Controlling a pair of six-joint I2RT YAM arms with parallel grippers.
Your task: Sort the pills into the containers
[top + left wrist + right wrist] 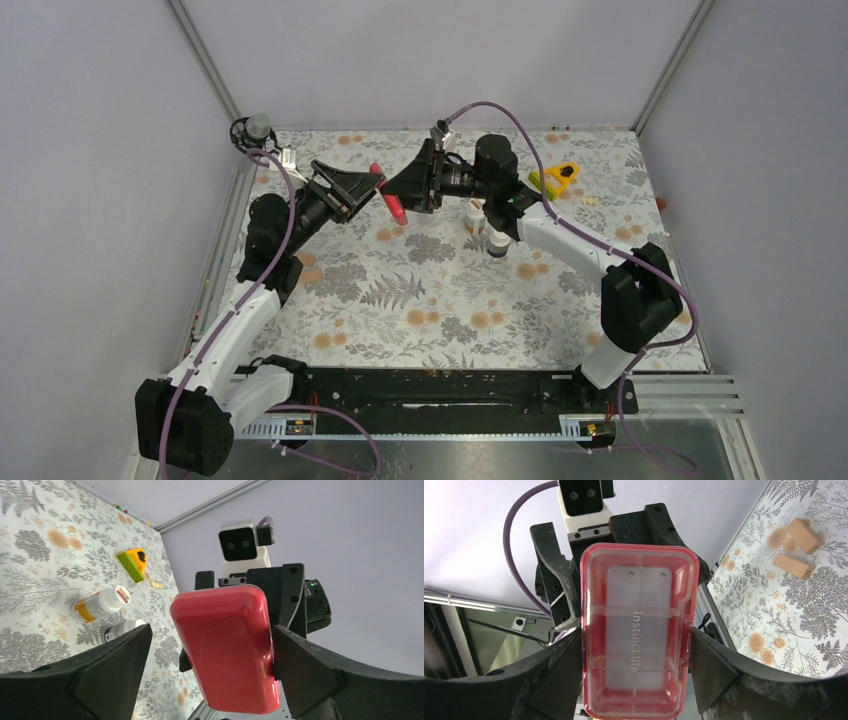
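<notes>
The container (636, 630), a red-pink pill tray with a clear lid, is held in the air above the far middle of the cloth. My right gripper (636, 640) is shut on its two long sides. The compartments seen through the lid look empty. The tray's red back (225, 645) faces my left gripper (212, 630), which is open around it: one finger stands well clear and the other sits at the tray's edge. From above, the tray (392, 203) hangs between the left gripper (365, 190) and the right gripper (410, 190). A few pale pills (156, 585) lie beside the yellow tool.
Two small white bottles (475, 213) (497, 243) stand under the right arm; in the left wrist view they are bottle (100, 604) and bottle (122, 629). A yellow wedge tool (558, 178) lies at the far right. Two wooden blocks (804, 535) (793, 565) rest on the flowered cloth.
</notes>
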